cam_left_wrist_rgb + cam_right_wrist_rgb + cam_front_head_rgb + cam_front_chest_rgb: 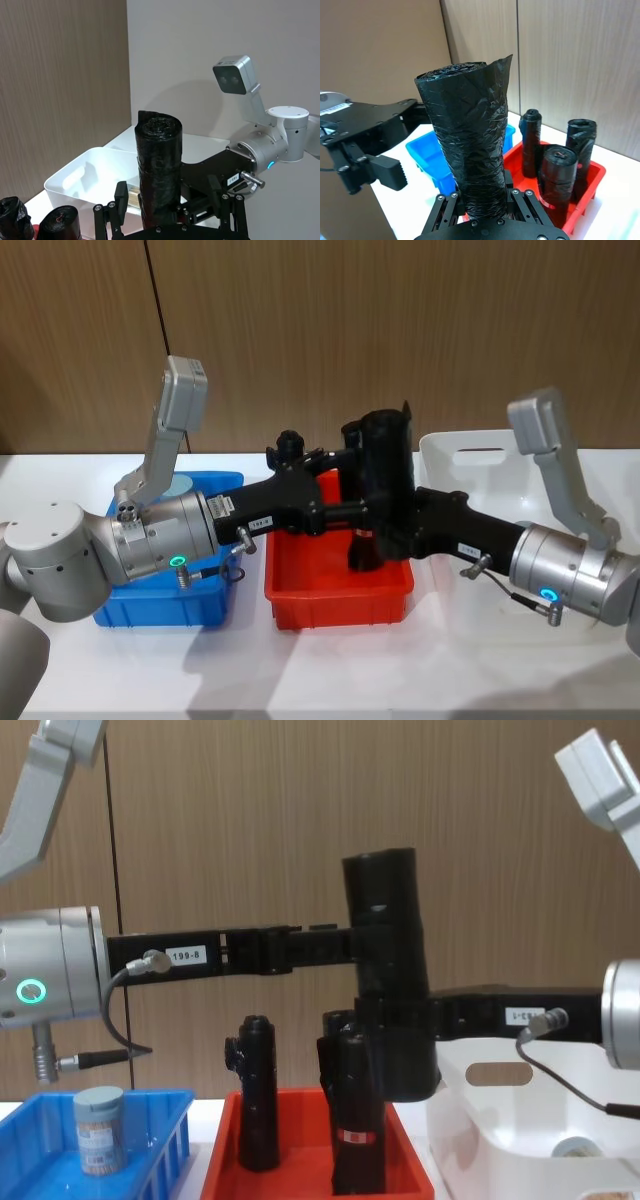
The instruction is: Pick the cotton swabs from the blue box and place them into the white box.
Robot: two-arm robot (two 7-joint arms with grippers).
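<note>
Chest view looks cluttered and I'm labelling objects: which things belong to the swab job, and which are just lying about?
Job: cotton swabs, blue box, white box.
Lying about: red tray, black rolls standing in it, black roll in the right gripper.

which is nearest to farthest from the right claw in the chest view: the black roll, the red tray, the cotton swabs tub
1. black roll: gripped upright in the right claw.
2. red tray: just below the claw.
3. cotton swabs: far on the robot's left, in the blue box.
</note>
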